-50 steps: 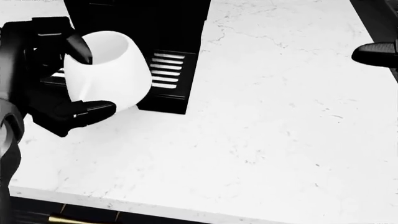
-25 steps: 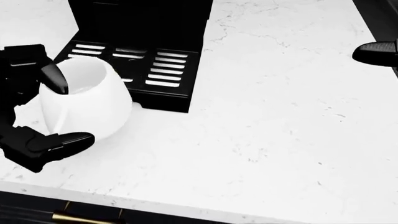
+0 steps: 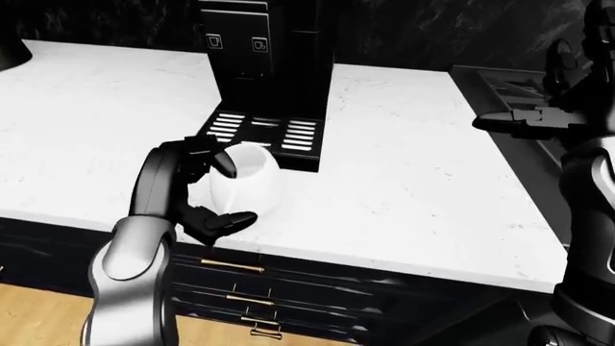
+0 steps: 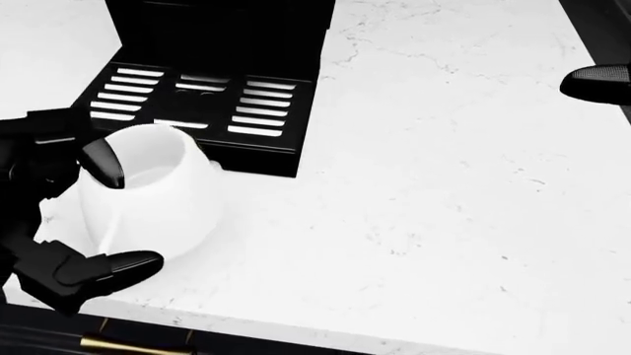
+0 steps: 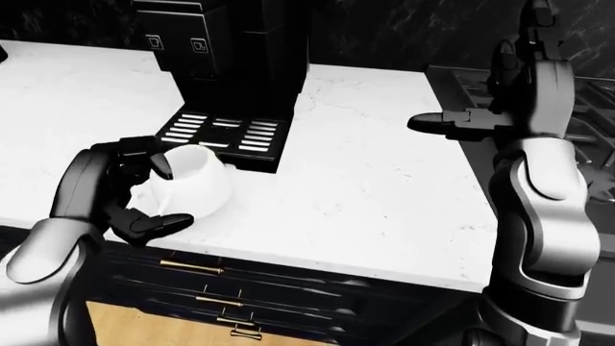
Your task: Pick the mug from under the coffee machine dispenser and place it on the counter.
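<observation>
Since the earlier frame the mug has come off the drip tray toward the bench edge, left hand fingers pinching it. Coffee machine stands above. Right hand hovers spread, far right.

Right hand cut by edge

A kitchen: marble counter, coffee machine, drawers (brass pulls).
</observation>
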Tool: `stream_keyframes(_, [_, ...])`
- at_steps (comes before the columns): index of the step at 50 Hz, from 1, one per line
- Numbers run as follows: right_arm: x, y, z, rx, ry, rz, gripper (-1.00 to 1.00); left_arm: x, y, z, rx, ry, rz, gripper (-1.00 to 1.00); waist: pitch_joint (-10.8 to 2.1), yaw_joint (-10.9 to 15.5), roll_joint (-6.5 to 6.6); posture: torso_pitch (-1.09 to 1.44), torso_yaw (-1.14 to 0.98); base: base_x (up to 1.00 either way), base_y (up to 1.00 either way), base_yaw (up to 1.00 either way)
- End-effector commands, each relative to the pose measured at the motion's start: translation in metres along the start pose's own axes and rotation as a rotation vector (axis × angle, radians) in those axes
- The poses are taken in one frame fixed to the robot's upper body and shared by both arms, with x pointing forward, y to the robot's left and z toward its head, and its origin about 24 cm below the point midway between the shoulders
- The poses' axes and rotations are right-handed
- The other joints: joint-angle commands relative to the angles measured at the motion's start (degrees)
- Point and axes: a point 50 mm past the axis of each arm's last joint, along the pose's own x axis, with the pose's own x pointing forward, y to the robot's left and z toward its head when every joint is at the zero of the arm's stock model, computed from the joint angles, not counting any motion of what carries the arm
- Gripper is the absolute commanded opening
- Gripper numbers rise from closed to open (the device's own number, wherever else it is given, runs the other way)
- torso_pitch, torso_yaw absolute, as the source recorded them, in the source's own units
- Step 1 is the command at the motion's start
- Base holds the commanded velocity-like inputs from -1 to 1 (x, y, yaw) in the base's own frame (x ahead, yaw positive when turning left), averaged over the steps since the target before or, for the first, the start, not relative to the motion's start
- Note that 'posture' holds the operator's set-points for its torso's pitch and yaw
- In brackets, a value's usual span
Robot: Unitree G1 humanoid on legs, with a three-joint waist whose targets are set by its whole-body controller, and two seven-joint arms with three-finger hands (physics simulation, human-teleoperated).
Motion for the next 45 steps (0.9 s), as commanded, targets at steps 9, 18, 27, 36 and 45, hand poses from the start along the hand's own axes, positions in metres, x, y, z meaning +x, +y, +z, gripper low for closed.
stream_keyframes(9, [0.001,-0.002,0.019,-0.010,-0.091,-0.007,1.00,-0.007,-0.009,0.011,0.021,-0.115,-0.027,-1.00,-1.44,0.1,-0.28,0.00,0.00,0.00,0.00,0.00])
stream_keyframes(18, [0.002,-0.002,0.019,-0.010,-0.092,-0.006,1.00,-0.009,-0.014,0.010,0.021,-0.117,-0.049,-1.00,-1.48,0.2,-0.43,0.00,0.00,0.00,0.00,0.00])
stream_keyframes(27, [0.001,-0.002,0.020,-0.010,-0.093,-0.007,1.00,-0.011,-0.018,0.006,0.033,-0.109,-0.065,-1.00,-1.50,0.3,-0.52,0.00,0.00,0.00,0.00,0.00])
stream_keyframes(36, [0.001,-0.003,0.020,-0.009,-0.094,-0.008,1.00,-0.012,-0.020,0.005,0.039,-0.110,-0.081,-0.45,-1.46,0.4,-0.70,0.00,0.00,0.00,0.00,0.00])
stream_keyframes(45, [0.001,-0.002,0.021,-0.006,-0.095,-0.005,1.00,-0.013,-0.020,0.005,0.046,-0.110,-0.084,-0.04,-1.44,0.5,-0.77,0.00,0.00,0.00,0.00,0.00])
